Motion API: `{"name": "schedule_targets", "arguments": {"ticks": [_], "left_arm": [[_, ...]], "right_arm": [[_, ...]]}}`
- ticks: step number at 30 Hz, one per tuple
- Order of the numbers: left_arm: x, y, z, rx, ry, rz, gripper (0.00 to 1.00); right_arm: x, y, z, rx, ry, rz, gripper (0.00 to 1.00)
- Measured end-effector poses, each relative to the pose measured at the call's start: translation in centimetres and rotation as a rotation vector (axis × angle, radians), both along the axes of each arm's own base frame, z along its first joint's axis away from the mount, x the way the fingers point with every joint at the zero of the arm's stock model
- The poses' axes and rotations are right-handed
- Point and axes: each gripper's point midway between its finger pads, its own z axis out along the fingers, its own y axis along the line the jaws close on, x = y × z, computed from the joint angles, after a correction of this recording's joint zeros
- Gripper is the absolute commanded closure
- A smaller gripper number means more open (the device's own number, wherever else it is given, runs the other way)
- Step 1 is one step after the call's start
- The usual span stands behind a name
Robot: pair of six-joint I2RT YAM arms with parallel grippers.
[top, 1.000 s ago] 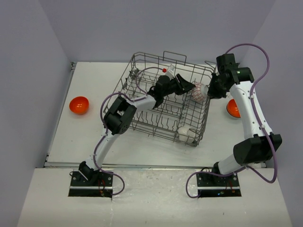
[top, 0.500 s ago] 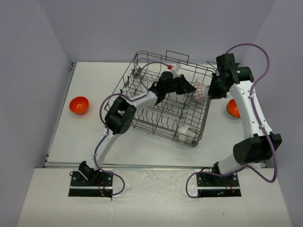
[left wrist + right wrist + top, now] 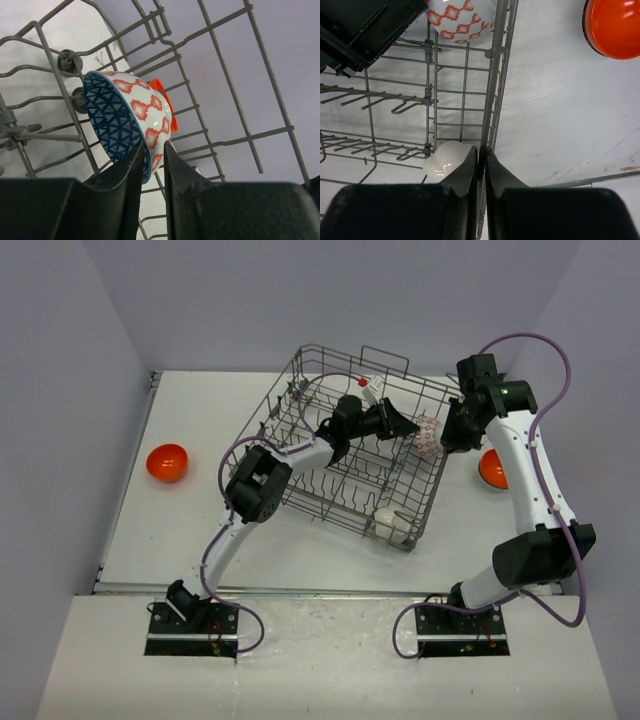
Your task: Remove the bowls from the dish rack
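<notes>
Left tool (image 3: 153, 150) clamped on rim of red-patterned bowl (image 3: 132, 115) inside dish rack (image 3: 493, 75), far right; right tool (image 3: 481, 152) pinched shut on the rack's right wall wire.

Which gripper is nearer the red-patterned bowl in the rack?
Left. The left gripper pinches the patterned bowl by its rim; the right gripper clamps the dish rack wall, apart from it.

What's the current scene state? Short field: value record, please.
rack: dish rack, sits skewed on the table
in rack: patterned bowl on edge by the right wall; white bowl in the near right corner
outside rack: orange bowl to the left; second orange bowl to the right
left gripper: pinching the patterned bowl's rim
right gripper: shut on the rack's right wall wire
</notes>
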Motion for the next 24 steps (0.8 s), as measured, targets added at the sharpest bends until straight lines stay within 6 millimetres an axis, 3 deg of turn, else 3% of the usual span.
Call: {"name": "schedule_targets", "arguments": {"ticks": [15,21,22,24], "left_arm": [[-0.65,0.24,-0.03,0.022,-0.035,-0.026,0.78],[-0.81,-0.04,0.33,0.047,-0.051,-0.044,0.67],[-0.92,-0.16,0.46,0.046,-0.051,-0.047,0.6],[-1.1,-0.44,0.81,0.044,-0.055,-0.051,0.55]], "right_arm": [[-0.22,0.05,0.02,0.007,0.011,-0.013,1.0],[-0.27,0.12,-0.02,0.009,0.017,-0.011,1.0],[-0.28,0.13,-0.01,0.009,0.018,-0.011,1.0],[-0.33,0.14,-0.02,0.01,0.02,-0.011,1.0]]}}
